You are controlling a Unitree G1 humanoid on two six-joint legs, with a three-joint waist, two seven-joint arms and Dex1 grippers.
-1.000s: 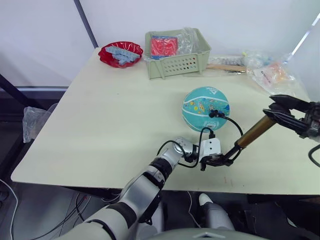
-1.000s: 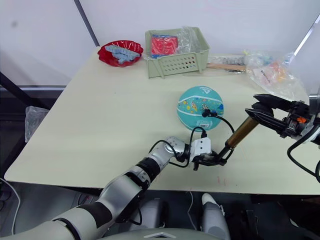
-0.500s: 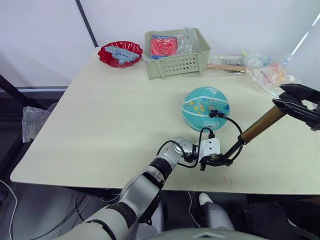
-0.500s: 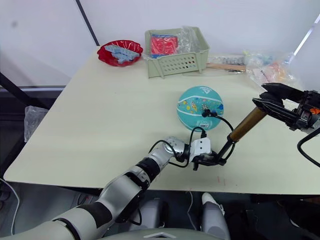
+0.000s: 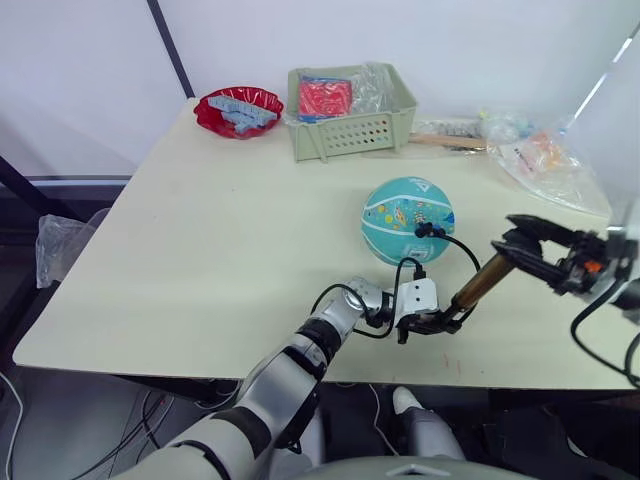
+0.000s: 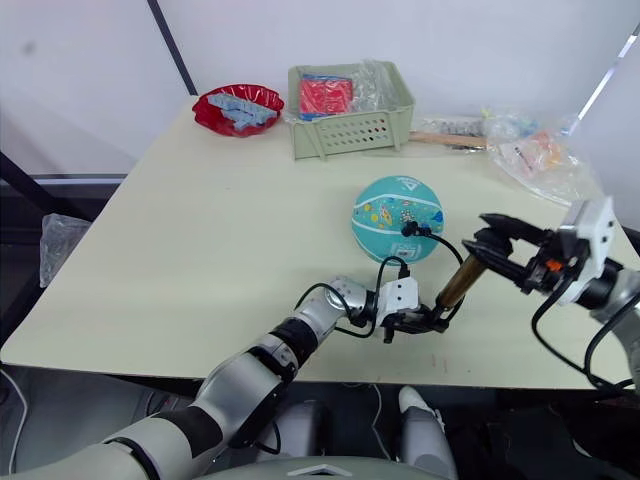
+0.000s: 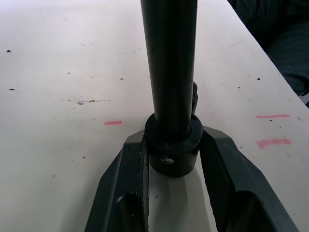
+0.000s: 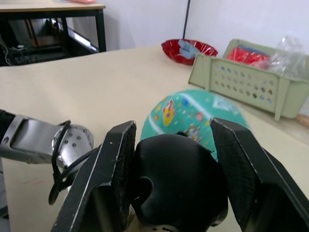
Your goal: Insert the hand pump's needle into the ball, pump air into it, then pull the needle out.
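Gripping the hand pump (image 5: pixel 478 287) — left pincer (image 5: pixel 432 322) pinching its base, right pincer (image 6: pixel 497 245) its handle — needle fitting (image 5: pixel 421 230) touching the teal ball (image 5: pixel 407 218) (prints unreadable) mid-worktop (image 5: pixel 220 230).

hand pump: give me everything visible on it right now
The slim hand pump has a bronze-gold metallic barrel, black base cap and black handle. It slants over the cream table. The left gripper clamps the base; the right gripper clamps the handle. Its thin black hose loops to the teal printed rubber ball.
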